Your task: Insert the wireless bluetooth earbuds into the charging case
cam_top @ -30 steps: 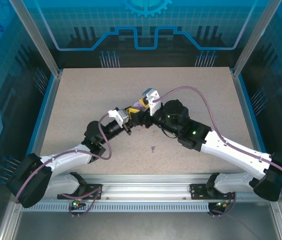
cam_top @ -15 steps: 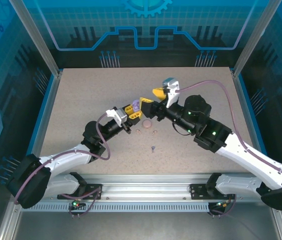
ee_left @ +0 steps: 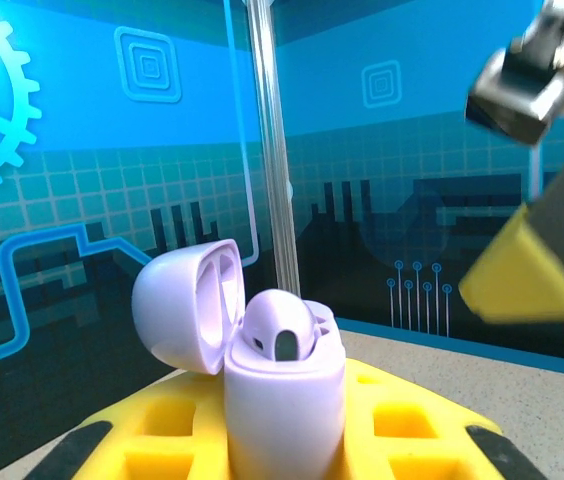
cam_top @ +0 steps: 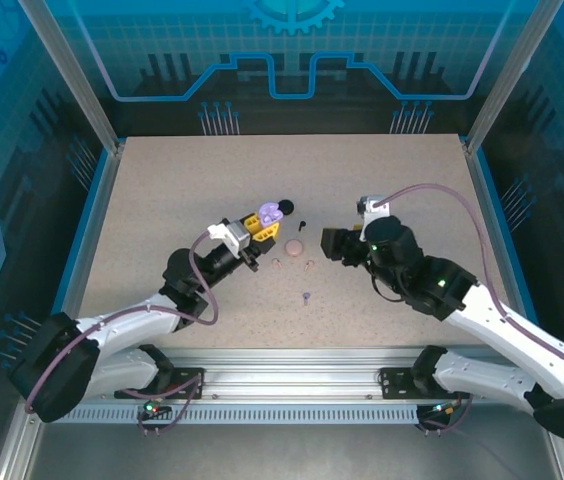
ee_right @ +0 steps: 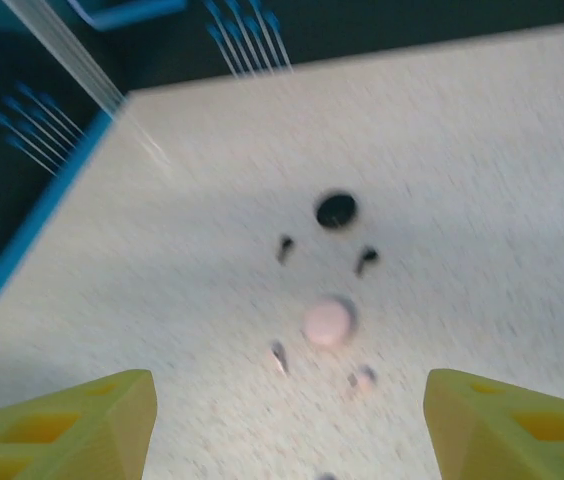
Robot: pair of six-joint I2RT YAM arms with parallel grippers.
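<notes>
My left gripper (cam_top: 261, 221) is shut on the lilac charging case (ee_left: 284, 400), holding it upright between yellow fingers (ee_left: 142, 440). The lid (ee_left: 177, 305) hangs open to the left and one lilac earbud (ee_left: 278, 326) sits in a socket. My right gripper (ee_right: 287, 430) hangs open over the table, well right of that case (cam_top: 270, 212), nothing between its fingers (ee_right: 62, 425). Ahead of it lie a pink round case (ee_right: 326, 321), two pale pink earbuds (ee_right: 278, 355) (ee_right: 362, 379) and two black earbuds (ee_right: 284, 247) (ee_right: 366, 261). A loose lilac earbud (cam_top: 305, 296) lies nearer the front.
A black round case (ee_right: 335, 209) sits beyond the black earbuds, close to the held case (cam_top: 285, 205). The blue rim (cam_top: 89, 225) and metal posts bound the speckled table (cam_top: 392, 180). A blurred yellow finger (ee_left: 522, 285) crosses the left wrist view's upper right.
My right arm has drawn back to the right, away from the lilac case, and its jaws have spread wider. My left gripper keeps its hold and has barely shifted.
</notes>
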